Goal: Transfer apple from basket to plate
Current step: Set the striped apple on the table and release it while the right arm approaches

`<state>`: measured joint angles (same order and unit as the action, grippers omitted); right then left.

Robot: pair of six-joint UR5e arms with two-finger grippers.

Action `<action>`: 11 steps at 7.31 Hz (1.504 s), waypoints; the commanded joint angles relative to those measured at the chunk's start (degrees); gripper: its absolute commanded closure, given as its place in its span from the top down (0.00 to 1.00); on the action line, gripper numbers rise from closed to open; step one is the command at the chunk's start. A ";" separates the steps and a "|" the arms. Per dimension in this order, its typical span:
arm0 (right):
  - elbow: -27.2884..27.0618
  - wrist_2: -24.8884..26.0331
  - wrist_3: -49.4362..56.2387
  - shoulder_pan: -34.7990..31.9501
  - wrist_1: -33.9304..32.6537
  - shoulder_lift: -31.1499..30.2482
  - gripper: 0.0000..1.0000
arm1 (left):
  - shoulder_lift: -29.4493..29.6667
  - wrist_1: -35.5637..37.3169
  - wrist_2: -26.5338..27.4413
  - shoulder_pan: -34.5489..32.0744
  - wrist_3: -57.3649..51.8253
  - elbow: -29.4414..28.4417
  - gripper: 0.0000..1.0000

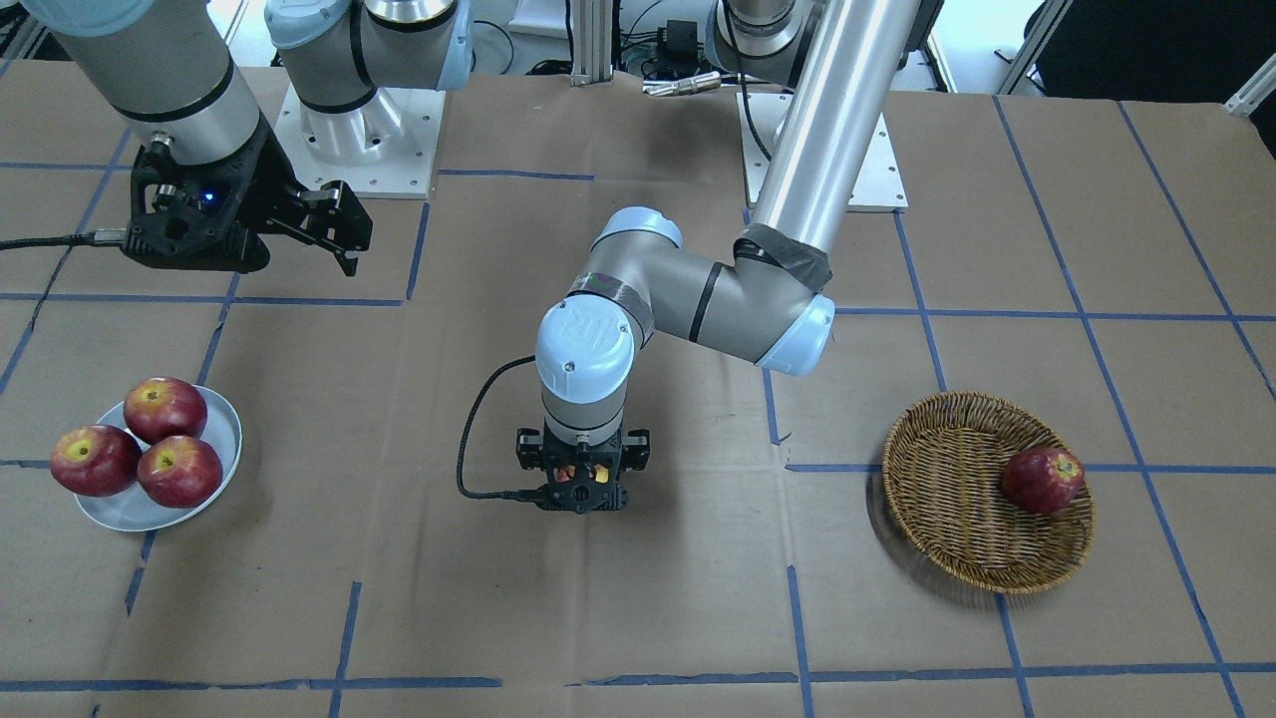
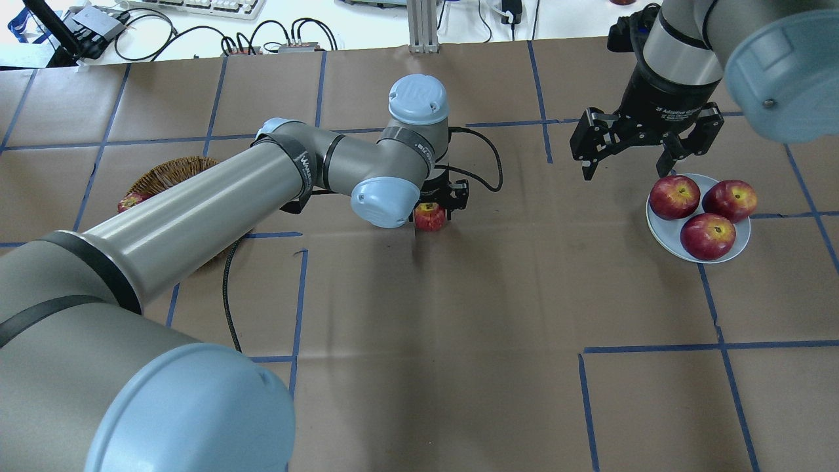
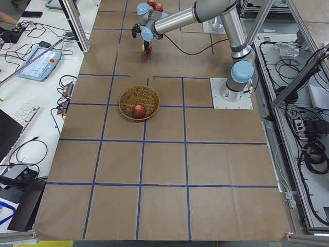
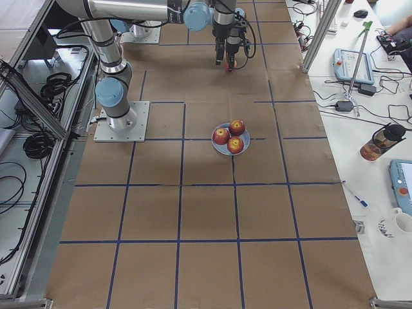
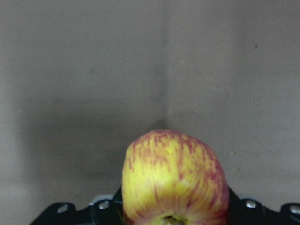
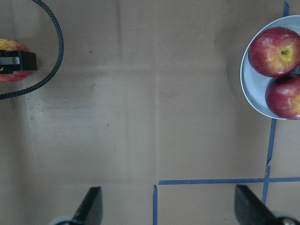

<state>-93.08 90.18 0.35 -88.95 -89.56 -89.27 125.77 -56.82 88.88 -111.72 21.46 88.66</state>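
Apple is clamped in the left gripper's fingers over mid surface, between basket and plate; can't tell if it touches down. One dark red apple sits in the basket, and three red apples sit on the plate. Right gripper hangs beside the plate, fingers spread apart.

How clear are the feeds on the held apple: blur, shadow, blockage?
Left wrist view: the apple fills the bottom centre, slightly soft, dim shadow on the paper behind. Front-facing view: evenly lit, but the left gripper hides nearly all of it. Overhead view: sharp, apple partly hidden by the wrist. Right wrist view: cropped at the left edge.
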 commanded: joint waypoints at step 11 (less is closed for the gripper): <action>0.88 0.18 -13.75 -12.70 -14.72 8.29 1.00 | -38.65 -39.68 0.77 17.59 -21.37 -0.07 0.99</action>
<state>-92.39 90.33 -7.68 -95.83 -98.69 -84.42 89.70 -94.81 89.69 -94.75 0.80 88.59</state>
